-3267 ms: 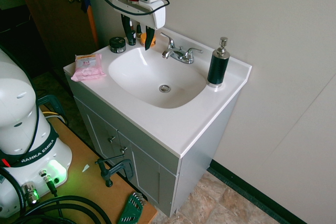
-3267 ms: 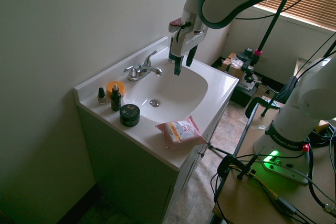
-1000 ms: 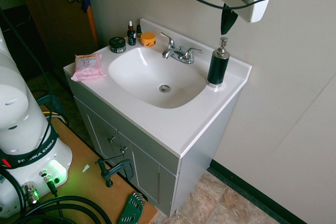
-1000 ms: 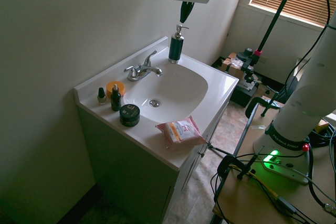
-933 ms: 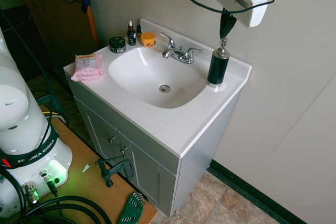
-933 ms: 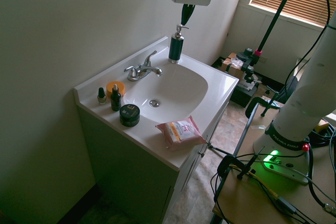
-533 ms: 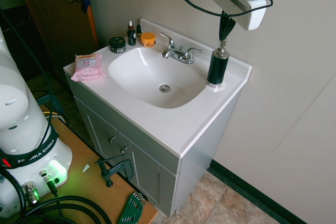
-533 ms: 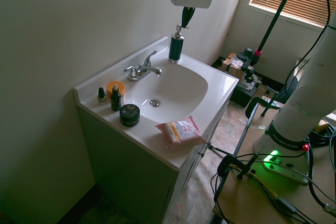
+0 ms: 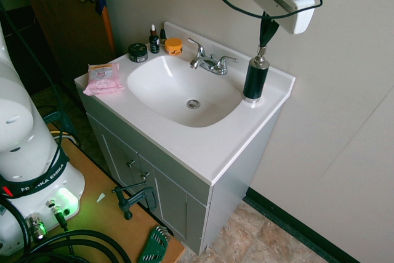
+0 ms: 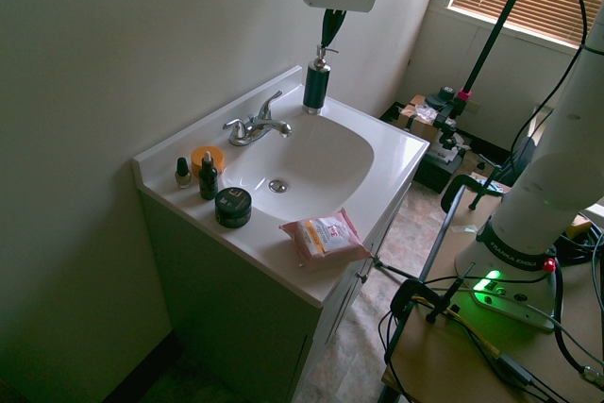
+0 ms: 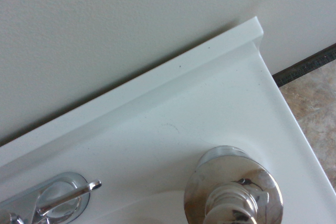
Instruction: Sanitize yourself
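Apparently midway: clenched hand (image 9: 263,46) at the pump.
Directly beneath it, the soap dispenser (image 9: 256,77) stands upright; dispensing can't be confirmed, and spreading sanitizer likely remains.

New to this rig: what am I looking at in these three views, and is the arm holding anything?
It's one robot arm with a two-finger gripper, working over a bathroom sink. Two outside cameras watch from opposite sides; the third sits on the wrist, looking down near the wall.

On the white counter: a pink packet, a dark round jar, an orange jar, two small bottles, a faucet and a dark green pump bottle with a metal top.

The fingers are shut and hold nothing; their tips are right at the pump top, maybe to press it.
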`<action>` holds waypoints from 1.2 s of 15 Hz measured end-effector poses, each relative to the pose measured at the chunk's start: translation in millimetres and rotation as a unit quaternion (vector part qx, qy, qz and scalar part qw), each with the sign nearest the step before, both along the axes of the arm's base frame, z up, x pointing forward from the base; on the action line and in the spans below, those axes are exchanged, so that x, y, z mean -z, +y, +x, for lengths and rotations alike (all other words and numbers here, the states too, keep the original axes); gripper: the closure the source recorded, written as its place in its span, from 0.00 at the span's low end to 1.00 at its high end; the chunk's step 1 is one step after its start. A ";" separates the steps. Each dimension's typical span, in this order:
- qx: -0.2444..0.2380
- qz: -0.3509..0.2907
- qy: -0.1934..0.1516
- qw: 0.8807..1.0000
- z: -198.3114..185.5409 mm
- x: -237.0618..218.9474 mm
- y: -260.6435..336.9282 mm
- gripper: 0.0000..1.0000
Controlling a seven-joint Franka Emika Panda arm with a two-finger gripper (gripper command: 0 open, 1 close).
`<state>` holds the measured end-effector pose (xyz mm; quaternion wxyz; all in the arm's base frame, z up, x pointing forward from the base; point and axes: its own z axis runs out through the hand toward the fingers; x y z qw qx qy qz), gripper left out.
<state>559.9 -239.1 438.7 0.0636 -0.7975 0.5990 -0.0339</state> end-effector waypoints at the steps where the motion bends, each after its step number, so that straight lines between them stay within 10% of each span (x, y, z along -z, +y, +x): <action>1: 0.000 0.000 0.000 1.000 0.1 0.2 0.1 1.00; 12: -0.026 0.006 -0.027 0.999 -4.2 -35.5 21.4 1.00; 13: -0.037 0.008 -0.028 0.999 -9.3 -44.4 32.9 0.00; 18: -0.127 -0.017 0.016 0.992 -48.1 2.1 104.3 0.00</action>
